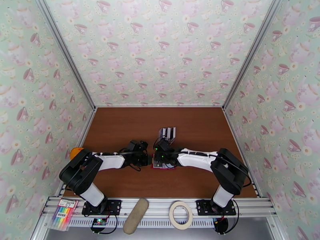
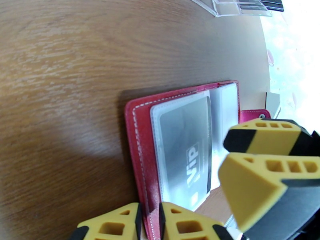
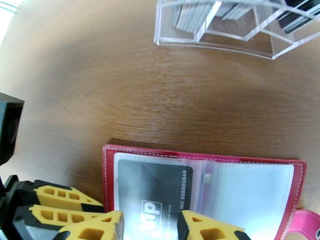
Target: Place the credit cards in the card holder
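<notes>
Left gripper pinches the open wallet by its edge, flat on the table between the arms. Right gripper, jaws apart, hovers over a sleeved card; push it fully home, wallet pinned. Right wrist view shows the next sleeve empty and the rack beyond, unclear from above.

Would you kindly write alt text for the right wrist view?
A red wallet lies open on a wooden table, a dark VIP card in its left clear sleeve. The right pincer is open at the card's near edge; a clear rack of cards stands beyond.
</notes>
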Controlling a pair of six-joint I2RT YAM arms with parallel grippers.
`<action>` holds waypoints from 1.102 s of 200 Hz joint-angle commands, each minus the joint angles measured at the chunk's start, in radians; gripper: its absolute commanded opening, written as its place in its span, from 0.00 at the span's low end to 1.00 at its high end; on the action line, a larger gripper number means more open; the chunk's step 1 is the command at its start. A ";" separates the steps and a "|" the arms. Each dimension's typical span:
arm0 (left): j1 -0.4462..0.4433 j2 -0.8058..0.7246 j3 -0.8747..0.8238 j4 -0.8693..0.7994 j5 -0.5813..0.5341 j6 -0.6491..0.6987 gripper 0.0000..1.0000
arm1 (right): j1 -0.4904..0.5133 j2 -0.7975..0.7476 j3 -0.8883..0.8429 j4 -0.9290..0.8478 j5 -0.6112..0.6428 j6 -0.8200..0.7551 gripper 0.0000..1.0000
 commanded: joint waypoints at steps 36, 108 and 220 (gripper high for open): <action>0.004 0.061 -0.024 -0.041 -0.099 0.010 0.20 | 0.006 -0.006 -0.061 0.013 0.006 0.024 0.42; 0.003 0.071 -0.023 -0.037 -0.097 0.008 0.20 | 0.022 0.024 -0.048 0.036 -0.014 0.030 0.42; 0.009 0.087 0.003 -0.053 -0.098 0.012 0.20 | 0.034 0.049 -0.002 0.042 -0.032 0.030 0.42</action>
